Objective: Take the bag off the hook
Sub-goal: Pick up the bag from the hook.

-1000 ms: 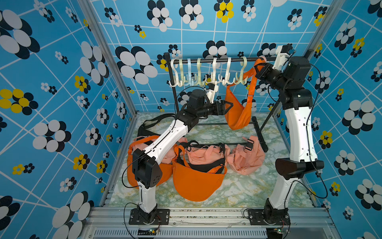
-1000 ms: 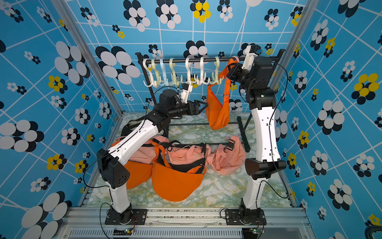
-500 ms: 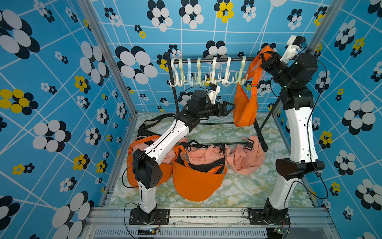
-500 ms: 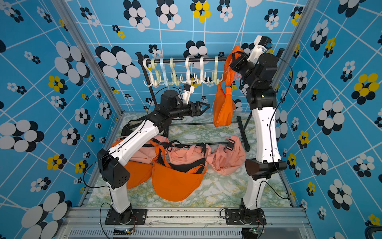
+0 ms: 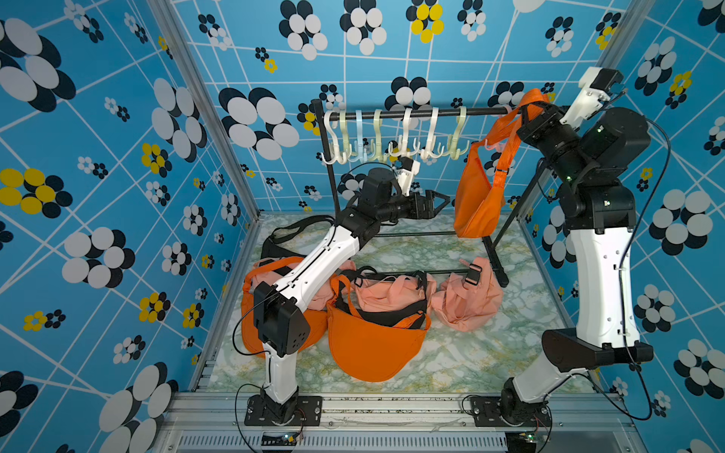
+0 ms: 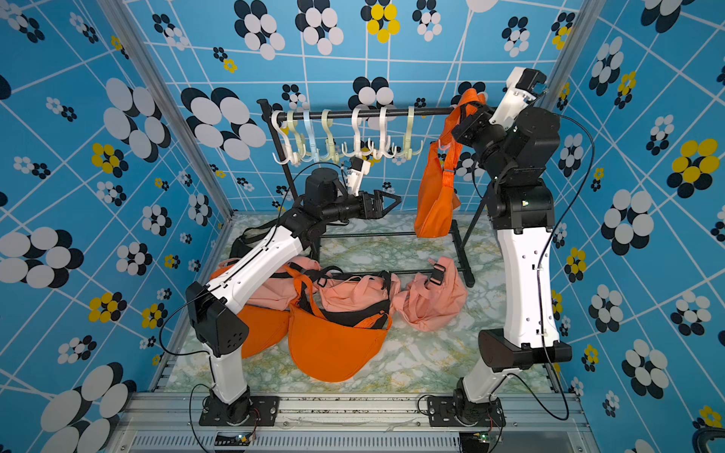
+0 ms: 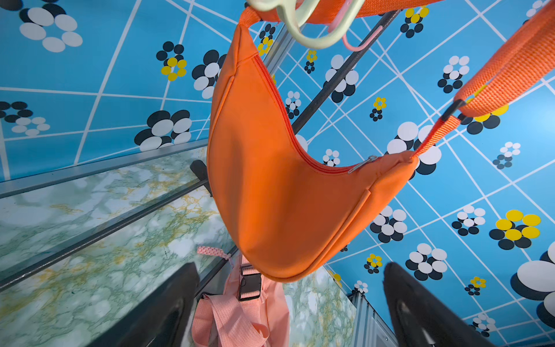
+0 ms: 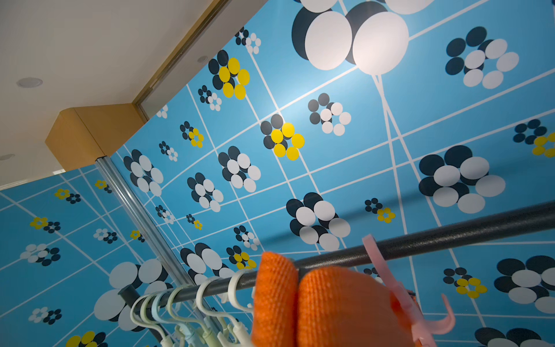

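Right gripper (image 5: 529, 117) clamps the orange bag (image 5: 472, 204) by its strap (image 5: 507, 146) (at the three-o'clock end of the rail (image 5: 392, 113)). Left gripper (image 5: 442, 201), jaws apart, hangs at the bag's nine o'clock.

The left arm (image 5: 314, 270) leans up from its base and bends at the elbow. Its wrist lies flat. The left gripper (image 5: 441, 202) points sideways toward the right arm (image 5: 600, 286), with its jaws spread wide. The right arm stands tall, almost straight up. Its wrist tips up at the top. The right gripper (image 5: 527, 113) is up high, pinched tight on an orange strap (image 5: 506, 155).
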### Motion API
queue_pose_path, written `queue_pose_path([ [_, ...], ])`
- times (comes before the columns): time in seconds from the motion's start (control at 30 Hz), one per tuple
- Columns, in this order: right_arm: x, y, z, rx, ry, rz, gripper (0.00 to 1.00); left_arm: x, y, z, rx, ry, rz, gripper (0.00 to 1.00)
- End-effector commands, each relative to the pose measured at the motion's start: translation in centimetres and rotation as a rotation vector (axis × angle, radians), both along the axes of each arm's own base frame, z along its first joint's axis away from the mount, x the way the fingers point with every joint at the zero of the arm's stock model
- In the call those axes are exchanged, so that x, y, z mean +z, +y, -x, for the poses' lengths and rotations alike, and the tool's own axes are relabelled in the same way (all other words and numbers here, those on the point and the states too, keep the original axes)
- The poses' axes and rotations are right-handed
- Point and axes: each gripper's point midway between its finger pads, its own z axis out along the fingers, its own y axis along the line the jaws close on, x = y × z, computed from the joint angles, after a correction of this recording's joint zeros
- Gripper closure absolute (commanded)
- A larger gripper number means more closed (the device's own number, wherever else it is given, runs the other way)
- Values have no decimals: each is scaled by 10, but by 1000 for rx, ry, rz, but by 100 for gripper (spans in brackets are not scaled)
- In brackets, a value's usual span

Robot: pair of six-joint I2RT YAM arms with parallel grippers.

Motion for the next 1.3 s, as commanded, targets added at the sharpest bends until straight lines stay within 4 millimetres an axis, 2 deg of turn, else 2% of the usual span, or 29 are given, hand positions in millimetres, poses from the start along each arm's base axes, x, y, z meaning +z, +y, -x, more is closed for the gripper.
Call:
queue_pose_path([
  [0.0,-11,17,16,88,43,43,100,2,-6,1,-24,-18,-6,1],
  [0.13,-15,22,32,129,66,66,100,3,-7,0,-25,-17,-10,1],
  [0.33,-17,22,38,131,76,84,100,1,-9,1,-24,-18,-15,1],
  [0.43,-14,27,43,167,73,79,100,-8,-14,-3,-7,-34,-39,1],
  [0.6,0,37,66,249,45,62,100,-18,-32,-21,14,-65,-44,1],
  [0.8,12,41,93,294,14,56,100,-33,-66,-36,0,-61,-51,1],
  [1.0,8,43,99,308,28,58,100,-59,-86,-48,17,3,-43,1],
  [1.1,4,40,99,314,38,42,100,-56,-89,-50,14,4,-16,2],
  [1.13,2,39,98,313,43,35,100,-52,-89,-49,5,-4,0,10],
  [1.17,1,36,98,307,46,31,100,-48,-91,-48,-3,-10,14,31],
  [1.23,-3,29,96,291,58,20,100,-39,-91,-45,-10,-18,38,80],
  [1.27,-5,26,94,282,63,14,100,-36,-90,-44,-11,-20,41,100],
])
